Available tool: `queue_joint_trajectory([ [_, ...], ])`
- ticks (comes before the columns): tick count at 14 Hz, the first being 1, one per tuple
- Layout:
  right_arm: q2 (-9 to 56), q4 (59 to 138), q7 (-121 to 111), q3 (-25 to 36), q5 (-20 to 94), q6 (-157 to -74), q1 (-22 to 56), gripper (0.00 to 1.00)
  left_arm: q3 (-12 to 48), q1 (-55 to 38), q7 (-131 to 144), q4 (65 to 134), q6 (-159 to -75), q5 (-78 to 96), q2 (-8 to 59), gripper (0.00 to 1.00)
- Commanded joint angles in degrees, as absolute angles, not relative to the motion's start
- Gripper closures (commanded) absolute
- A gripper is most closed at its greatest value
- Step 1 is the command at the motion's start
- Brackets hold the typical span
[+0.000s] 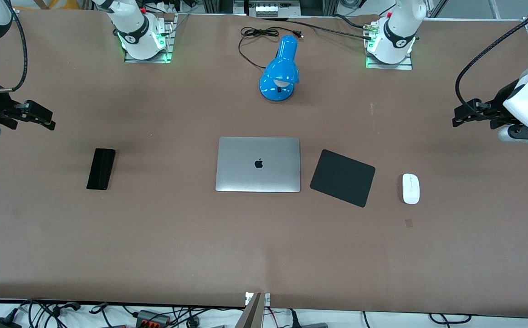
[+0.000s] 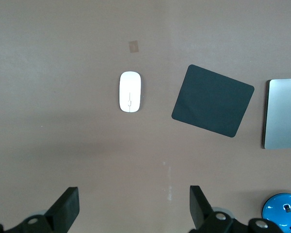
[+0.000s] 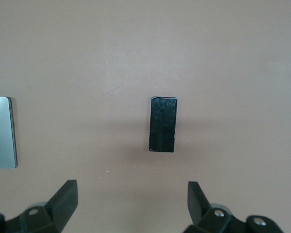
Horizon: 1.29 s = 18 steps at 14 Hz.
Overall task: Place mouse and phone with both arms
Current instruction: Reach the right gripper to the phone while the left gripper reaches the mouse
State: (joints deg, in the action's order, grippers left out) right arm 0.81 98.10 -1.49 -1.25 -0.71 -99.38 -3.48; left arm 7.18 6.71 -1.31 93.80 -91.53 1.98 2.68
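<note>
The white mouse [image 1: 411,188] lies on the brown table toward the left arm's end, beside the black mouse pad [image 1: 342,177]. It also shows in the left wrist view [image 2: 130,91]. The black phone [image 1: 100,168] lies flat toward the right arm's end and also shows in the right wrist view [image 3: 163,124]. My left gripper [image 1: 462,115] hangs open and empty above the table, not over the mouse; its fingers [image 2: 68,206] stand wide apart. My right gripper [image 1: 45,119] hangs open and empty above the table, not over the phone; its fingers [image 3: 65,196] stand wide apart.
A closed silver laptop [image 1: 258,164] lies in the table's middle between phone and mouse pad. A blue desk lamp [image 1: 281,70] with a black cord stands farther from the front camera. The two arm bases [image 1: 145,38] [image 1: 391,41] stand along the table's edge.
</note>
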Motion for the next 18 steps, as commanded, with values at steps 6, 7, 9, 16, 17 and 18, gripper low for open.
queue_joint_trajectory([
  [6,0.35,97.73,-2.46,-2.11,-0.79,-98.7,-4.39,0.0,7.65,7.21,-1.85,93.52,-91.05,2.11,2.37,0.0],
  [7,0.44,97.73,-2.46,-2.11,-0.79,-98.88,-4.39,0.0,7.65,7.21,-2.02,93.52,-91.05,2.2,2.46,0.0],
  [9,0.88,97.65,-2.46,-2.11,-0.88,-99.14,-4.31,0.0,7.73,7.03,-2.11,92.73,-90.97,2.02,3.25,0.0],
  [16,5.88,97.21,-2.64,-2.02,-1.93,-100.28,-4.22,0.0,7.03,6.85,-2.02,88.51,-94.11,1.93,19.73,0.0],
  [17,7.19,97.29,-2.55,-2.02,-3.06,-100.37,-4.22,0.0,6.77,7.03,-2.11,88.42,-95.7,2.02,23.34,0.0],
  [18,9.21,97.21,-1.94,-2.02,-4.21,-100.63,-4.22,0.0,6.77,7.29,-2.11,88.42,-97.63,2.02,25.55,0.0],
])
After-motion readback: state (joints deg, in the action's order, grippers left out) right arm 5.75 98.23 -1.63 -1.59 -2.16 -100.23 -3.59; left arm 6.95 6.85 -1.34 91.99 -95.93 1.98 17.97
